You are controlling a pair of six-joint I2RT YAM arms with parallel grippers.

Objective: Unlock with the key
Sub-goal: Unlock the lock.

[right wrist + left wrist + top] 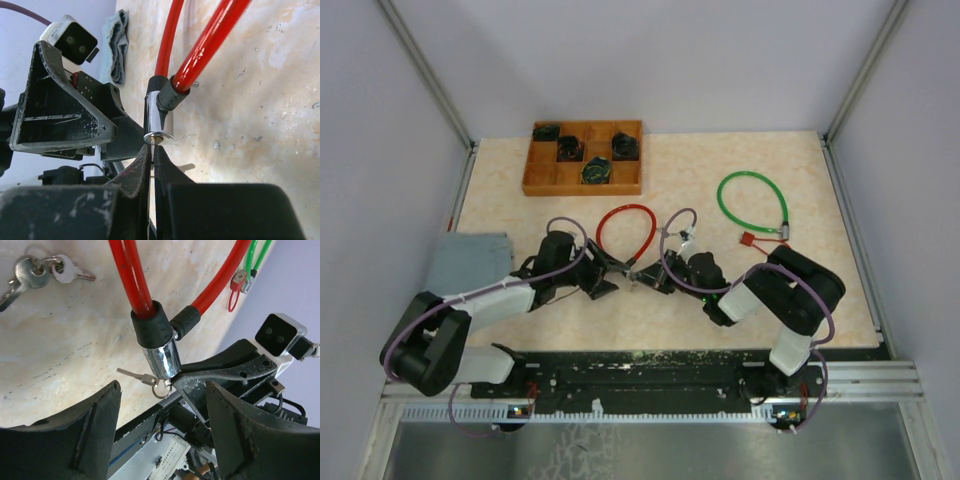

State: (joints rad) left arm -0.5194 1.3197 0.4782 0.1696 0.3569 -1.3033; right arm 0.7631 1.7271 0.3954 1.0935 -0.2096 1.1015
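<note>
Top external view: the red cable lock [620, 209] is near the middle, its loop pointing away from the arms and its chrome barrel [161, 357] at the near end, up off the table between the two grippers. The left gripper [163, 386] stands spread, one finger [95, 425] on each side of the barrel's end, and neither touches it. The right gripper [152, 150] comes in from the other side with its fingers pressed together, pinching the key [153, 142] that sits in the keyhole on the barrel's end face. A ring [161, 389] hangs at that end, with a second key [134, 375] sticking out sideways from it. Both ends of the red cable are in the barrel's black collars. A loose bunch of keys [30, 275] lies on the table farther off. To the right lies a green cable lock [751, 174], at the far left a wooden tray [530, 160] with dark things in some compartments, and by the left edge a grey cloth [470, 262].
</note>
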